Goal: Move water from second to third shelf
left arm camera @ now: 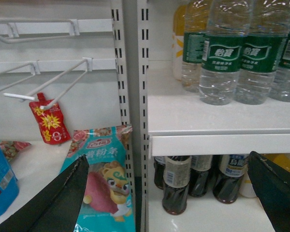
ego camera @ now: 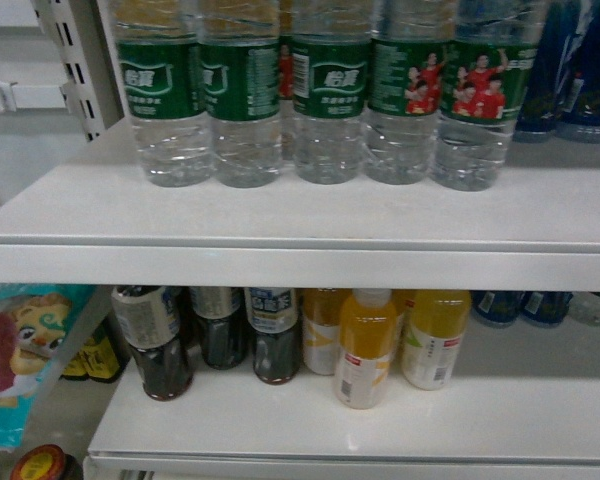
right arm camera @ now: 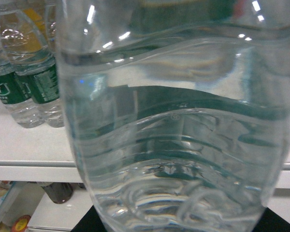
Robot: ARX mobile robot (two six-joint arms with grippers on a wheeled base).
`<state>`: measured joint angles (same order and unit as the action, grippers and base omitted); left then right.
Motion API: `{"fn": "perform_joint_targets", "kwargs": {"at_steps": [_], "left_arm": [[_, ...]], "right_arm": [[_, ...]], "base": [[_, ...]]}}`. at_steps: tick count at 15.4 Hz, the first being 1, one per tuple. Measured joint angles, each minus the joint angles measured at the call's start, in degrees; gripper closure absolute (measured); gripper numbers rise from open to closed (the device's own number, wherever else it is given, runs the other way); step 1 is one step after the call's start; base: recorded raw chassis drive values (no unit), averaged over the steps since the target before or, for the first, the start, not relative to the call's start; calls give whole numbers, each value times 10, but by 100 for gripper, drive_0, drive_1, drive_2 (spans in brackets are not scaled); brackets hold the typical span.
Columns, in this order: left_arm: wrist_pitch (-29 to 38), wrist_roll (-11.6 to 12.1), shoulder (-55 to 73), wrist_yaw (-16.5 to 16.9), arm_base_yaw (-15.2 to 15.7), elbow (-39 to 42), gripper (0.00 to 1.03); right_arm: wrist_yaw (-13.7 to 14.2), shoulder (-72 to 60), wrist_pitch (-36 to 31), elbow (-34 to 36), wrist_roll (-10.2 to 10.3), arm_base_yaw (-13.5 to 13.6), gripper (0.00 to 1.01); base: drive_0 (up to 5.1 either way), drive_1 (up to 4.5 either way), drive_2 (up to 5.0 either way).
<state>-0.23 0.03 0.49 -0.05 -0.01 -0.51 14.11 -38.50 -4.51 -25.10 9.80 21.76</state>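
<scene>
A clear ribbed water bottle (right arm camera: pixel 174 145) fills the right wrist view, hanging in front of the white shelf edge (right arm camera: pixel 29 170). My right gripper (right arm camera: pixel 181 225) is shut on it; only its dark fingers (right arm camera: pixel 88 224) show, at the bottle's base. Several more green-labelled water bottles (ego camera: pixel 330 95) stand in a row on the upper shelf (ego camera: pixel 300 225) in the head view. My left gripper (left arm camera: pixel 168 155) is open wide and holds nothing, in front of the shelf upright. Neither gripper shows in the head view.
The lower shelf (ego camera: pixel 480 415) holds dark tea bottles (ego camera: pixel 158 345) and orange juice bottles (ego camera: pixel 365 350). Blue bottles (ego camera: pixel 570 70) stand at the upper right. Left of the slotted upright (left arm camera: pixel 130 96) are a teal snack bag (left arm camera: pixel 104 181), a red pouch (left arm camera: pixel 50 120) and white peg hooks (left arm camera: pixel 48 87).
</scene>
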Motion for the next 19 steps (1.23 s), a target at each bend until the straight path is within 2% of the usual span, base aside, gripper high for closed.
{"fn": "perform_joint_targets", "kwargs": {"at_steps": [8,11,16,17,18,19], "left_arm": [[1,0,0,0,0,0,5],[0,0,0,-1,0,0,5],[0,0,0,-1,0,0,5],[0,0,0,-1,0,0,5],[0,0,0,-1,0,0,5],[0,0,0,0,0,0,5]], "right_arm": [[0,0,1,0,0,0,62],[-9,0,1,0,1,4,62],[0,0,2,0,0,3,62],[14,-1,9,-1,0,6,62],[84,-15,27,-12,-8,21,62],[115,-31,15,-15,-11,12,62]], "base": [[-482,239,239],[0,0,0],[0,0,0],[0,0,0],[0,0,0],[0,0,0]]}}
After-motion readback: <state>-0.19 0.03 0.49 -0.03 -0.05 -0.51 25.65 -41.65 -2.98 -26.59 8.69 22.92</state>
